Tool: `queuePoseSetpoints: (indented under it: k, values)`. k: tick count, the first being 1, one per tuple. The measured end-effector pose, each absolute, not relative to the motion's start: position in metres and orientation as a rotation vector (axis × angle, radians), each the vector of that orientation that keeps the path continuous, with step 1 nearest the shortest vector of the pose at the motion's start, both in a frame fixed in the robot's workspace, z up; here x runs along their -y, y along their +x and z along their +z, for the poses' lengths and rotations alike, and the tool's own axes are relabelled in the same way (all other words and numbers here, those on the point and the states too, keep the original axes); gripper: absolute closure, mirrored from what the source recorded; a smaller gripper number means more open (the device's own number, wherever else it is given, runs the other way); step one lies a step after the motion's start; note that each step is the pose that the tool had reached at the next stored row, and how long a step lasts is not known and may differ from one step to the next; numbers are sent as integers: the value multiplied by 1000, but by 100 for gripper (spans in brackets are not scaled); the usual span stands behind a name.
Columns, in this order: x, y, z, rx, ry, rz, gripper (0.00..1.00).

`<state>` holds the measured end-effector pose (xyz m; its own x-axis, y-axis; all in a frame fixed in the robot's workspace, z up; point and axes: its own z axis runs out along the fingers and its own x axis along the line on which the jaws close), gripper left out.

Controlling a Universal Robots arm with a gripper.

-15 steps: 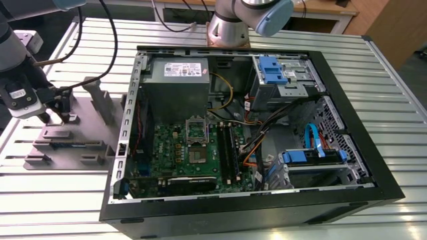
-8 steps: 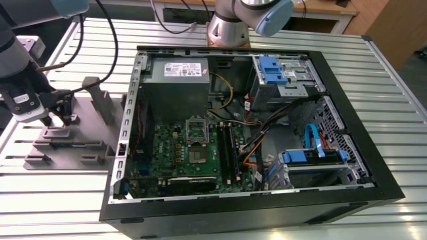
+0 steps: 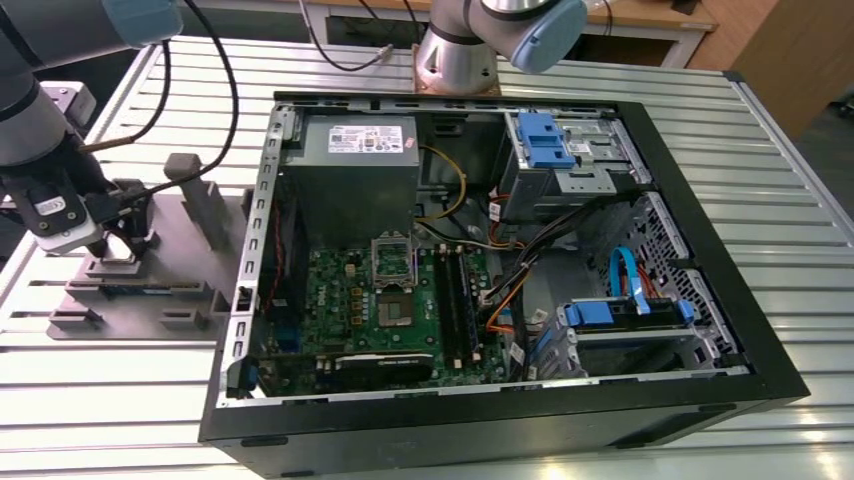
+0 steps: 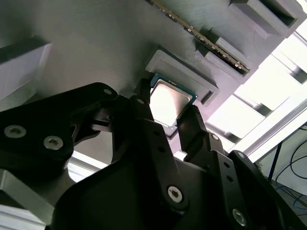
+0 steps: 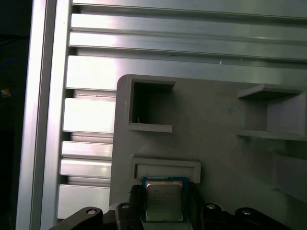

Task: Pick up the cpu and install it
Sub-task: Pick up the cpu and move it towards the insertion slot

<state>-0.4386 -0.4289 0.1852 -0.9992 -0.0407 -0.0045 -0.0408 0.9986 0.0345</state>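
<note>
Silver-topped and flat, the cpu (image 5: 163, 199), a small square chip with a thin blue-green rim, is lying level with its shiny face turned up toward both wrist cameras. It is close to square, so no long axis is showing. Its edges are running parallel to the shallow raised rectangular frame (image 5: 165, 162) just beside it.

The black two-fingered gripper (image 4: 166, 104) is clamping the chip. Its fingers (image 4: 144, 103) are drawn in against two opposite edges, with only the chip's width between them. Whether the chip is resting on the surface below or hanging just above it cannot be told.

That surface is the large mauve-grey plastic tray (image 3: 147, 300) with upright blocks and open pockets. In the second wrist view, a thin long card (image 4: 211, 45) is standing on edge in one of the tray's slots, near the frame.

In the exterior view, the tray is sitting on the ribbed aluminium table (image 3: 107, 400) at the exterior view's left, just beside the open black computer case (image 3: 747, 330). The case is holding a green motherboard (image 3: 347, 290), a grey power supply box (image 3: 354, 170) and drive cages with blue latches (image 3: 538, 135). The black square socket (image 3: 398, 315) is lying on the motherboard, well apart from the gripper.
</note>
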Motion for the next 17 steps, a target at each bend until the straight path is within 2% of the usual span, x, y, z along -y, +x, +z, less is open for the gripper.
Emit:
queuePoseSetpoints:
  k: [14, 15, 16, 17]
  values:
    - [429, -439, 182, -3136, -64, 55, 53]
    - [429, -438, 182, -3136, -64, 55, 52]
    - [429, -438, 182, -3136, -64, 55, 46]
    - [429, -438, 182, -3136, -64, 55, 46]
